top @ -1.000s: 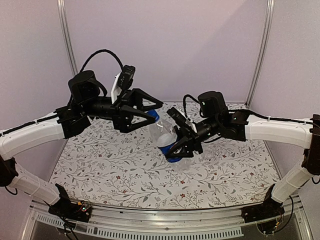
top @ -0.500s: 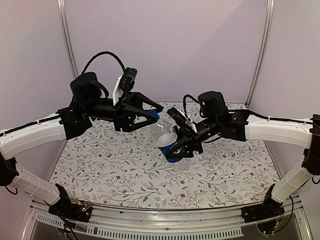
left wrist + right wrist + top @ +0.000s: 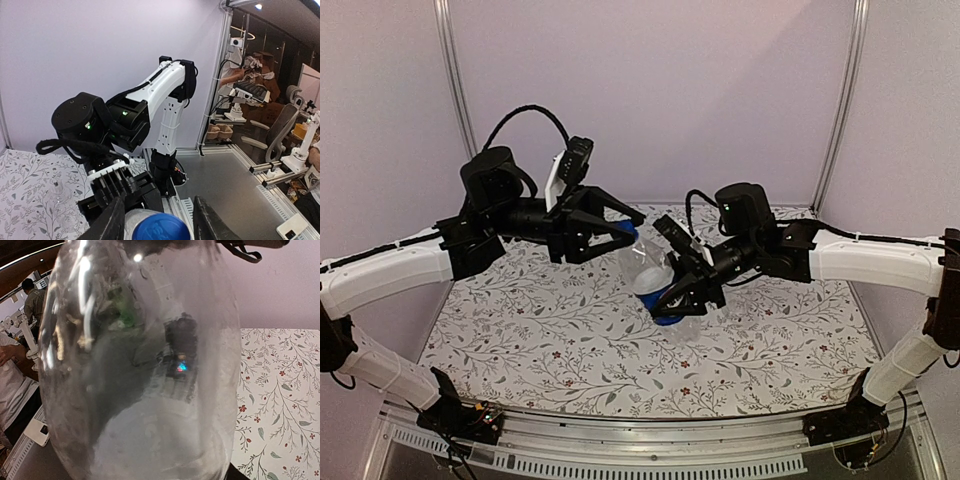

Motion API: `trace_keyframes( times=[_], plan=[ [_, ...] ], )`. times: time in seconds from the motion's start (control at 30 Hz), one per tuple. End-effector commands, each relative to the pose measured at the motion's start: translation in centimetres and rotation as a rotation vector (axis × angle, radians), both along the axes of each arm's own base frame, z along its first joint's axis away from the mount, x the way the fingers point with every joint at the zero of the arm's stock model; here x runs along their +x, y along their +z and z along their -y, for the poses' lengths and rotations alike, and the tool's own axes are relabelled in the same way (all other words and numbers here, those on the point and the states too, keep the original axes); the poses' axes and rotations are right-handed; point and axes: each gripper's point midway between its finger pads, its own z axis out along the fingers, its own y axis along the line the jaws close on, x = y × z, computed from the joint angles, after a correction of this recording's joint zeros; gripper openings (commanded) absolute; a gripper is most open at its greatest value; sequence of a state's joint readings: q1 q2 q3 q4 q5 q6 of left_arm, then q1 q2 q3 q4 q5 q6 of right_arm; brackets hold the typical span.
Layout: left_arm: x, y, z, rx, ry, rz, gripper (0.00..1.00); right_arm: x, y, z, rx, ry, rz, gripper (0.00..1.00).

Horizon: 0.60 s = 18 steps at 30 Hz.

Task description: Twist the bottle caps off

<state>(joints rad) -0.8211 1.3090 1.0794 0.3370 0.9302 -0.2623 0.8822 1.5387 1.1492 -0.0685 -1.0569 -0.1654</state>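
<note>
The right claw (image 3: 674,300) is clamped on the bottle (image 3: 650,266) at its blue label and holds it tilted in the air above the flowered worktop (image 3: 540,330), in the middle of the scene; the blue cap (image 3: 161,228) points to the far left; the left claw (image 3: 634,227) is at this cap, its fingers (image 3: 116,223) one on each side; we cannot tell whether they press the cap or stand just beside it.
</note>
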Motion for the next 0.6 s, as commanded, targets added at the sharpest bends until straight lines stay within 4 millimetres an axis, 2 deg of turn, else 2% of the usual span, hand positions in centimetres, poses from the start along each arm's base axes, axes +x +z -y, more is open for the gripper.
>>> trace_keyframes(
  times=[0.0,0.37,0.57],
  plan=[
    [0.28,0.79,-0.77,-0.032,0.019,0.014,0.45,0.43,0.27,-0.18,0.004,-0.008,0.004,0.48],
    [0.57,0.64,-0.95,-0.033,0.026,0.006,0.37,0.52,0.08,-0.25,0.0,-0.01,0.002,0.48],
    [0.99,0.21,-1.09,-0.025,0.059,-0.002,0.26,1.27,-0.09,-0.46,-0.015,-0.057,0.014,0.48]
  ],
)
